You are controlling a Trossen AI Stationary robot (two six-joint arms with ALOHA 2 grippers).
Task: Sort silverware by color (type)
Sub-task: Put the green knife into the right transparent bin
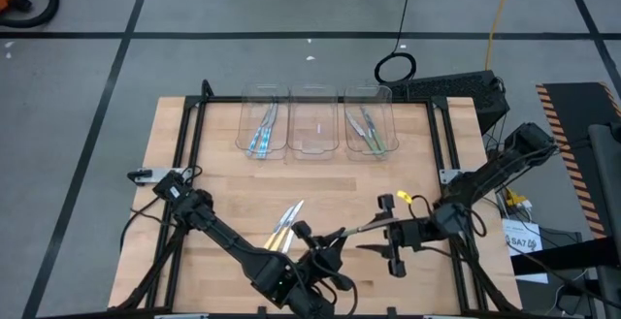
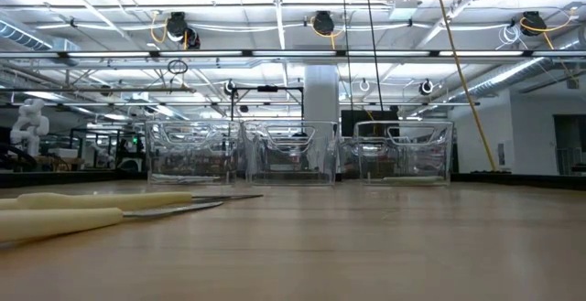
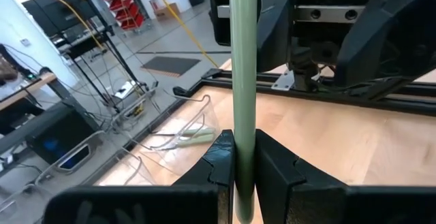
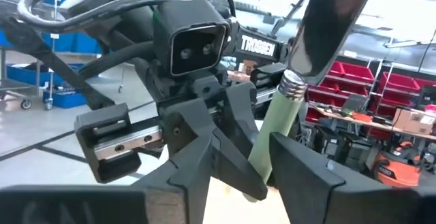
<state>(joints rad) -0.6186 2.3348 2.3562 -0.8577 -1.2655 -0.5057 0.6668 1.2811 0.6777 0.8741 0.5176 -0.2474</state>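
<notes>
A utensil with a green handle [image 3: 243,81] and a silvery head [image 4: 334,13] hangs above the table's near middle, between my two grippers. My left gripper [image 3: 243,157], also in the high view [image 1: 335,241], is shut on the handle. My right gripper [image 4: 262,183] faces it from the table's right [image 1: 385,230]. It is open, with a finger on each side of the handle's head end; whether either touches, I cannot tell. Two pale yellow-handled utensils [image 1: 284,227] lie flat on the table just left of the grippers [image 2: 92,211]. My left gripper pinches the green handle [image 3: 243,132] between its two fingers, toward the handle's free end. It comes from the table's left, about level. The handle runs on past the fingertips toward my right gripper, head end foremost and slanting up. The utensil is lifted clear of the table.
Three clear bins stand in a row at the table's far side. The left bin [image 1: 264,115] holds blue-handled utensils [image 1: 262,133], and the right bin [image 1: 369,115] holds green-handled ones [image 1: 367,130]. The middle bin [image 1: 312,115] stands between them. Bare wood lies between bins and grippers.
</notes>
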